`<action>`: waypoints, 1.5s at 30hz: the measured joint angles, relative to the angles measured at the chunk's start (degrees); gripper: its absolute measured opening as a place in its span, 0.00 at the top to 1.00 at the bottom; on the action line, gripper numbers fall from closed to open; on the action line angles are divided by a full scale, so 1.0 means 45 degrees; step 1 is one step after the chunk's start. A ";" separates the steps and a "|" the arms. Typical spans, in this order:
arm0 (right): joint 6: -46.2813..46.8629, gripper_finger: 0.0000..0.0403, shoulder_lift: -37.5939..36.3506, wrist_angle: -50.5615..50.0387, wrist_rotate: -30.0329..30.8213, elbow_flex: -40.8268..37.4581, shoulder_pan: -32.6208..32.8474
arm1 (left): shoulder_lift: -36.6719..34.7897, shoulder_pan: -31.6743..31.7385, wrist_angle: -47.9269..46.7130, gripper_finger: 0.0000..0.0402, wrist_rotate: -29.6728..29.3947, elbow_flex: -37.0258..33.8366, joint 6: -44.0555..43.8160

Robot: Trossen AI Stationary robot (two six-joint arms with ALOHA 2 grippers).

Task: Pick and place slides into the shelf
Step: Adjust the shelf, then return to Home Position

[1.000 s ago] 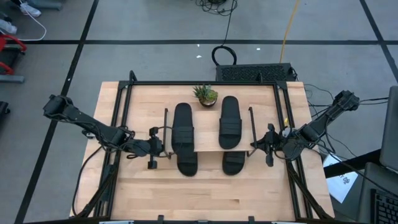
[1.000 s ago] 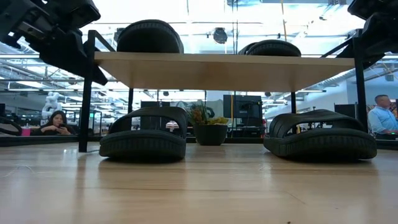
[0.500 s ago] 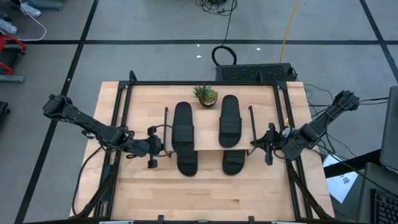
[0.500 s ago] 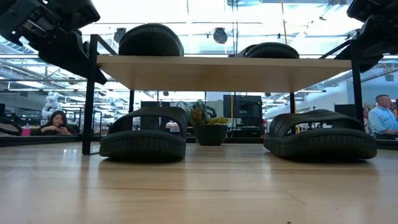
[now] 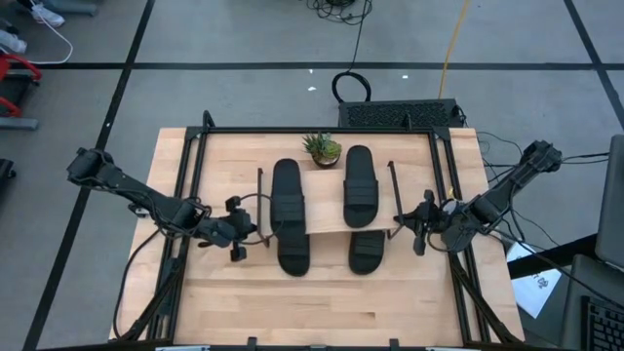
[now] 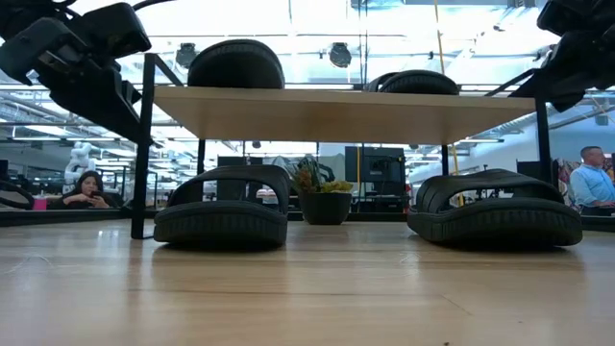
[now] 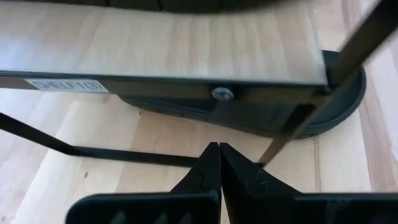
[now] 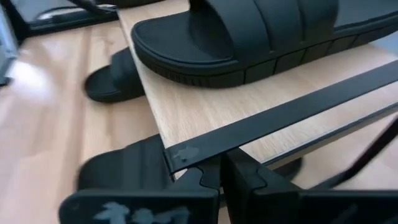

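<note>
Four slides [image 5: 287, 198] in all: two under the shelf [image 5: 328, 225] with only toes poking out, two atop its plank. Left gripper [image 5: 237, 230] pinched closed beside one side frame, right gripper [image 5: 419, 223] closed at the other. Farther back, one small potted plant [image 5: 322, 147], partly hidden.

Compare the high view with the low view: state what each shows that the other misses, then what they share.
Only the high view shows both whole arms, with the left gripper and right gripper at the shelf's two ends. Only the low view shows the lower slides' wide straps under the plank, and people in the room behind. Both show four slides and the potted plant.
</note>
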 joint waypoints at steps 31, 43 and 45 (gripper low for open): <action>0.2406 1.00 0.1171 0.0112 0.3004 0.0000 0.3346 | 0.0014 -0.0336 0.0222 1.00 0.0009 -0.0043 0.0357; 0.3944 1.00 0.1127 -0.1150 0.4382 0.0000 0.4312 | 0.0014 -0.0336 0.0044 1.00 -0.0334 -0.0043 -0.0116; 0.4669 1.00 0.1127 -0.1853 0.4405 0.0000 0.4386 | 0.0014 -0.0340 -0.0226 1.00 -0.0403 -0.0043 -0.0367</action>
